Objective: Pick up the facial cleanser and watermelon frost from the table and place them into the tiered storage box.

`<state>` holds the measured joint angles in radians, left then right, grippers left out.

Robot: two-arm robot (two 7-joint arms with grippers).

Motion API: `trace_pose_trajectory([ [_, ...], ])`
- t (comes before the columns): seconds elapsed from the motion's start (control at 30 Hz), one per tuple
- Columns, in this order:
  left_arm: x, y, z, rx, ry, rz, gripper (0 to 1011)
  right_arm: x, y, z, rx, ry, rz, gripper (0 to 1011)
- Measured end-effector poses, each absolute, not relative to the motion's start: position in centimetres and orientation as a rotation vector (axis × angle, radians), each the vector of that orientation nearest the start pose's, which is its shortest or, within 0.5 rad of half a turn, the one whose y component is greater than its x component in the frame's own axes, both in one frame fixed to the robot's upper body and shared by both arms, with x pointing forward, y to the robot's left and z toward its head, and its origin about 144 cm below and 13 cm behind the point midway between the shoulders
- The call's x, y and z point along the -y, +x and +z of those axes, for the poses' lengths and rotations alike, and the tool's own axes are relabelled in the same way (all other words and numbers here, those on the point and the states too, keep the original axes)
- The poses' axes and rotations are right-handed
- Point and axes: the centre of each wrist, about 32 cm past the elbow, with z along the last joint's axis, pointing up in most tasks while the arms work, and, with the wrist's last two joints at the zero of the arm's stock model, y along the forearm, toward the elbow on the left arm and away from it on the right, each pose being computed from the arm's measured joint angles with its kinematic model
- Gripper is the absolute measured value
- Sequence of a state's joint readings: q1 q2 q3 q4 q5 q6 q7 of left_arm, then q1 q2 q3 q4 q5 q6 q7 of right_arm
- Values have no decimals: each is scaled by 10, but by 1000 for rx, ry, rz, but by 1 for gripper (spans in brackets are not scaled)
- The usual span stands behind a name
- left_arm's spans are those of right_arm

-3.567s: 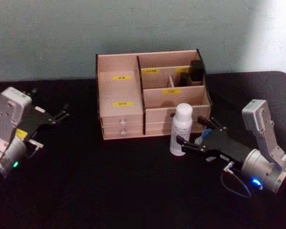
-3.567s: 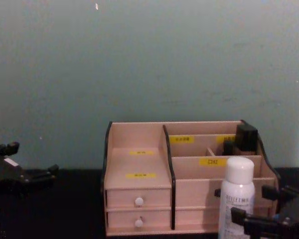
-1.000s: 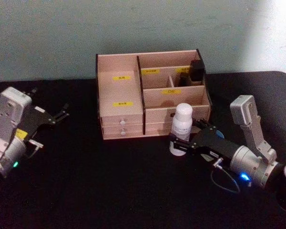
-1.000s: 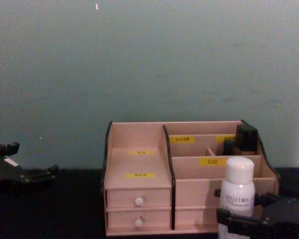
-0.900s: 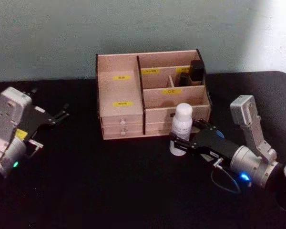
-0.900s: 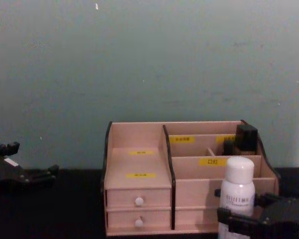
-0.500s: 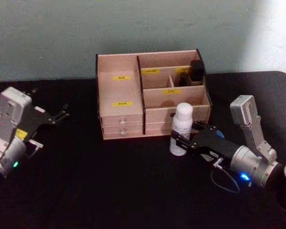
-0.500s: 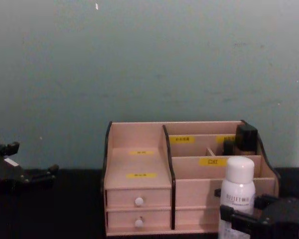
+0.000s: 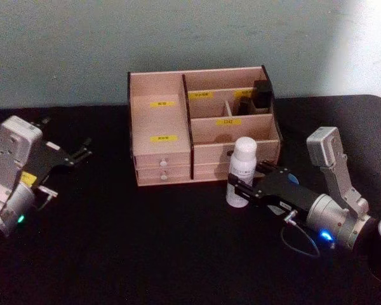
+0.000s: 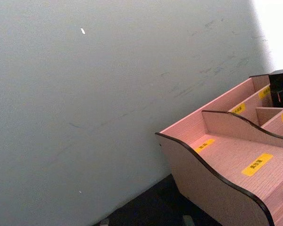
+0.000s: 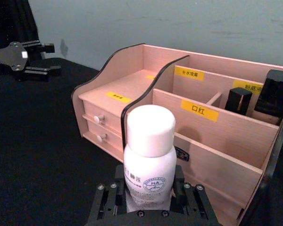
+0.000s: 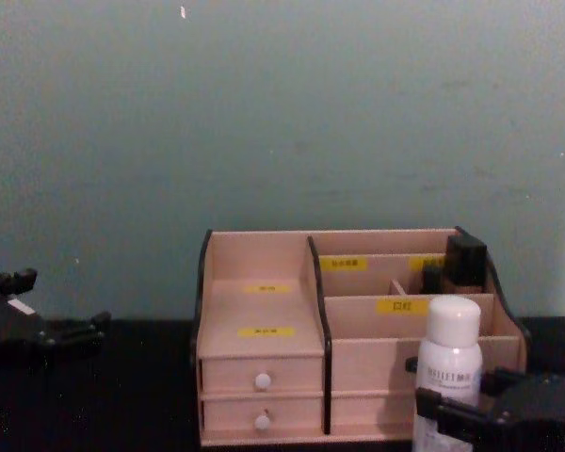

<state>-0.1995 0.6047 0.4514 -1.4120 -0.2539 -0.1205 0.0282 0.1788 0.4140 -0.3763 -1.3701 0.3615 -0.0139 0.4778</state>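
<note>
Clamping the cleanser (image 9: 242,166) low on its body, the right hand (image 9: 237,190) is closed around it, with one black finger (image 11: 107,200) pressed to each side of the white bottle, as the right wrist view shows. The bottle stands upright, its white cap (image 11: 151,123) well above the fingers and its base down at the level of the counter (image 9: 146,248). The right arm reaches in low from the right side, its silver wrist nearest the robot. The cleanser is just in front of the box (image 9: 209,152), before the right half of its front panel; whether the two touch cannot be told. The box is light wood with dark-edged side panels and stands at the back of the black counter against a pale green wall (image 9: 178,32). Its left part steps down to two small drawers with white knobs (image 9: 163,168), and its right part is split into tiers marked with yellow labels (image 9: 227,121). Two black items (image 9: 261,95) stand in the rear right compartment, one taller at the far end and a smaller one beside it. Well apart on the left side of the counter, the left hand (image 9: 87,147) is raised a little above the surface, its fingers spread and holding nothing, pointed toward the box.
</note>
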Motion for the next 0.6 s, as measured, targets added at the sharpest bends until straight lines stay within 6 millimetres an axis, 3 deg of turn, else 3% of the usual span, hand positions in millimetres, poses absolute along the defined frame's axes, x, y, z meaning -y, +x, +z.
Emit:
trace_pose_trajectory([
  [0.6, -310, 489, 1140, 285, 304, 1248, 1001, 268, 486, 1130, -37, -151, -774, 595],
])
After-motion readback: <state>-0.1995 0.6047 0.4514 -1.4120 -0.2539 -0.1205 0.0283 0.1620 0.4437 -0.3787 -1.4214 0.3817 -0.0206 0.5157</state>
